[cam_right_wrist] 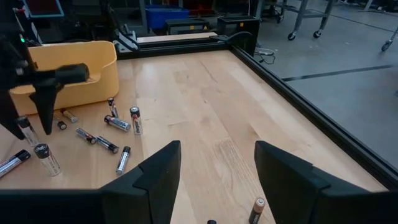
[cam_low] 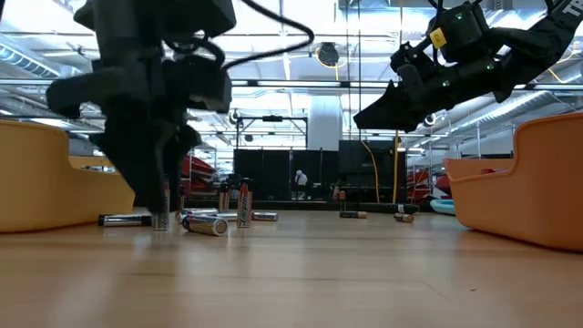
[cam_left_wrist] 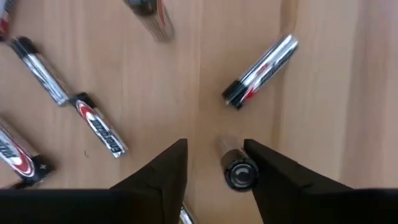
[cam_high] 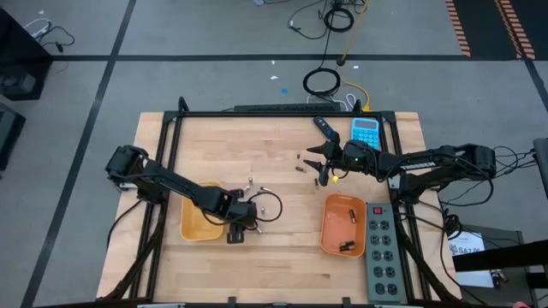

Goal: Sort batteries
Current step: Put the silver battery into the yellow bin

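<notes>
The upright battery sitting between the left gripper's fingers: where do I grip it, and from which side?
Probably take the upright battery across its round body just below the top cap, coming straight down. The left gripper already hangs open over it, a finger on each side, and the neighbouring lying batteries stay clear.

batteries (cam_left_wrist: 261, 70): silver with black and red bands
left tray (cam_high: 199, 224): yellow
right tray (cam_high: 341, 227): orange
calculator (cam_high: 366, 131): blue
table (cam_high: 282, 257): pale wood
grippers (cam_left_wrist: 214, 165): black
</notes>
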